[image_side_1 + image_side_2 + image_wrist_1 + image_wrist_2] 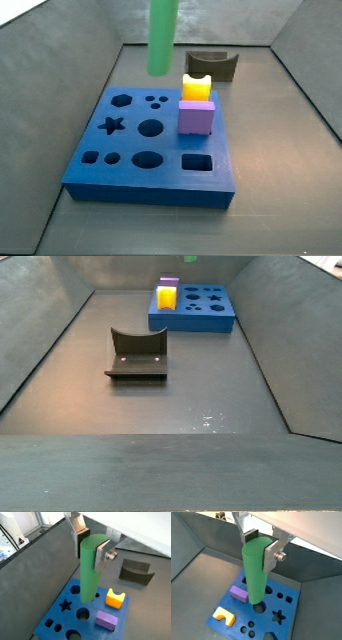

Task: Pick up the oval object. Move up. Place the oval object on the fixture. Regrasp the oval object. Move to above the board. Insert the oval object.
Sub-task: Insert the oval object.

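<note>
My gripper (91, 548) is shut on the top of the oval object (89, 569), a bright green peg that hangs upright. Both wrist views show it, with a silver finger (271, 554) on each side. The peg's lower end hovers above the blue board (57, 619), over its holes. In a side view the peg (162, 35) comes down from the top edge, clear of the board (147, 165); the gripper is out of that view. The dark fixture (137, 571) with its U-shaped notch stands empty beyond the board, also in both side views (136, 354).
A yellow notched block (115, 598) and a purple block (107, 619) stand on the board's edge, beside the peg. Both also show in a side view: yellow (198, 88), purple (197, 117). Grey sloping walls enclose the floor (174, 396).
</note>
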